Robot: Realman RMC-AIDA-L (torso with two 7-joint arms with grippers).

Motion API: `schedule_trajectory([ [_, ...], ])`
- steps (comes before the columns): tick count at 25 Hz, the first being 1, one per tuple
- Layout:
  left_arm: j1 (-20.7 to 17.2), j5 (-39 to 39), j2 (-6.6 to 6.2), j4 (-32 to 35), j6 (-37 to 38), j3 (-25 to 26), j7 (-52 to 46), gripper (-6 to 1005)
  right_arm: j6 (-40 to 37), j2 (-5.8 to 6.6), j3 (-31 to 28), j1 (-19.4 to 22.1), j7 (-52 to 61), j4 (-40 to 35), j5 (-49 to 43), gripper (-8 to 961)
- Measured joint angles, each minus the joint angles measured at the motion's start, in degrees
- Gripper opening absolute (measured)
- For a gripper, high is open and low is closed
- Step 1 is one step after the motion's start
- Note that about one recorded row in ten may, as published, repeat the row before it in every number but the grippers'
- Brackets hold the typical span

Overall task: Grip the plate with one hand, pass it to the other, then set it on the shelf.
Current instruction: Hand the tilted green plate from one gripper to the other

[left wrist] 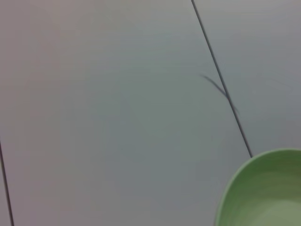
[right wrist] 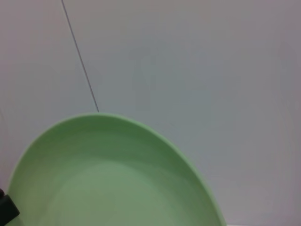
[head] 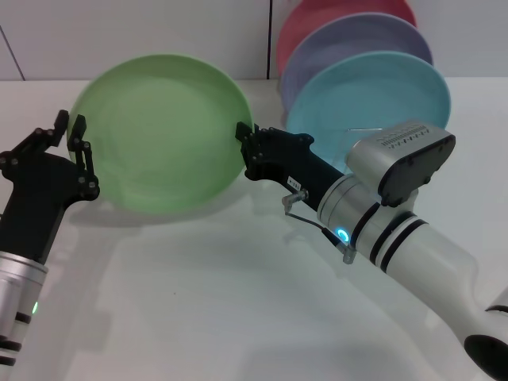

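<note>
The light green plate (head: pixel 159 131) is held tilted in the air above the white table. My right gripper (head: pixel 243 141) is shut on its right rim. My left gripper (head: pixel 70 127) is at the plate's left rim, fingers nearly shut. The plate also shows in the left wrist view (left wrist: pixel 268 193) and in the right wrist view (right wrist: pixel 108 179). Of the shelf, only a thin silver wire (head: pixel 369 128) shows, in front of the light blue plate; the rest is hidden.
A light blue plate (head: pixel 373 91), a purple plate (head: pixel 349 44) and a red plate (head: pixel 333 16) stand upright at the back right, close behind my right arm. The white table (head: pixel 198 302) stretches in front.
</note>
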State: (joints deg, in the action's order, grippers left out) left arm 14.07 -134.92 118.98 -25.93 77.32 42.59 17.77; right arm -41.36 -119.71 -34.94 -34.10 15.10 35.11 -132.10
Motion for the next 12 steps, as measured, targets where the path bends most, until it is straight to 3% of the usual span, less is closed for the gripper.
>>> schedule_trajectory([
  [6,0.0,0.0,-0.22,0.3,0.1,0.9,-0.4,143,0.0,0.00,-0.1,0.0,-0.2,0.0,0.0,34],
  [12,-1.2,0.1,-0.32,-0.3,4.4,3.0,-2.7,413,0.1,0.01,-0.2,0.0,-0.3,-0.2,0.0,33],
])
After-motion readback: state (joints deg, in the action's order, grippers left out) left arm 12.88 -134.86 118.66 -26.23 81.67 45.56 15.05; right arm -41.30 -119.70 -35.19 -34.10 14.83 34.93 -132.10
